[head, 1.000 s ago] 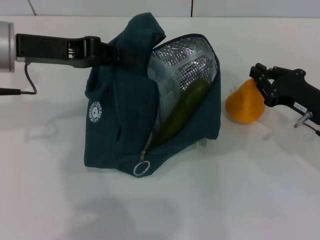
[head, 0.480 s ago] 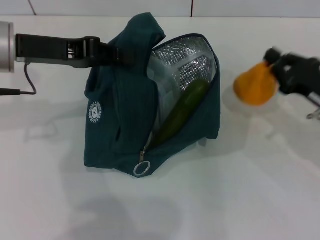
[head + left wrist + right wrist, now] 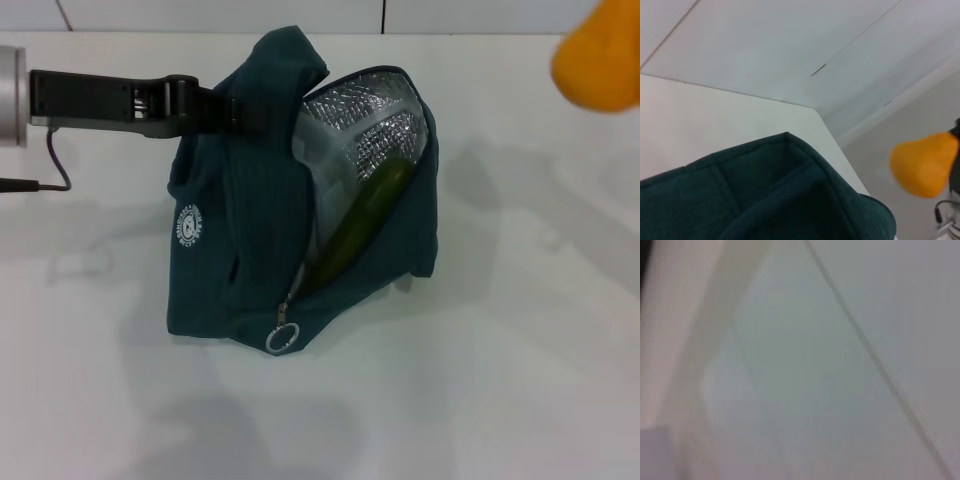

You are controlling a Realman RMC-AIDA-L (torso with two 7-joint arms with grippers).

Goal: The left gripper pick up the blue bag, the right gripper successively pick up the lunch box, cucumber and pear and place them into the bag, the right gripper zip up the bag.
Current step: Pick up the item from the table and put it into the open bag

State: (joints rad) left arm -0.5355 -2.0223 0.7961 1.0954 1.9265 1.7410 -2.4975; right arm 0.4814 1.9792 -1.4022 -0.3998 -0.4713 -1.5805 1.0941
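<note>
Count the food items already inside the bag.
2: the lunch box against the foil lining and the cucumber leaning in the blue bag; more may be hidden. The pear is outside, aloft.

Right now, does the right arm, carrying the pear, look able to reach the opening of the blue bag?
Probably yes. The pear is lifted to the right of the blue bag, whose mouth is held open by the left gripper. Nothing stands between, though the cucumber leaves limited room inside.

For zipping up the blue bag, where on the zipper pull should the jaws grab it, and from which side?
Probably pinch the rim of the zipper pull's ring, coming from the front, the robot's own side. The ring hangs at the low end of the open zipper, face forward, with the blue bag's fabric right behind it. The left gripper holds the bag upright.
</note>
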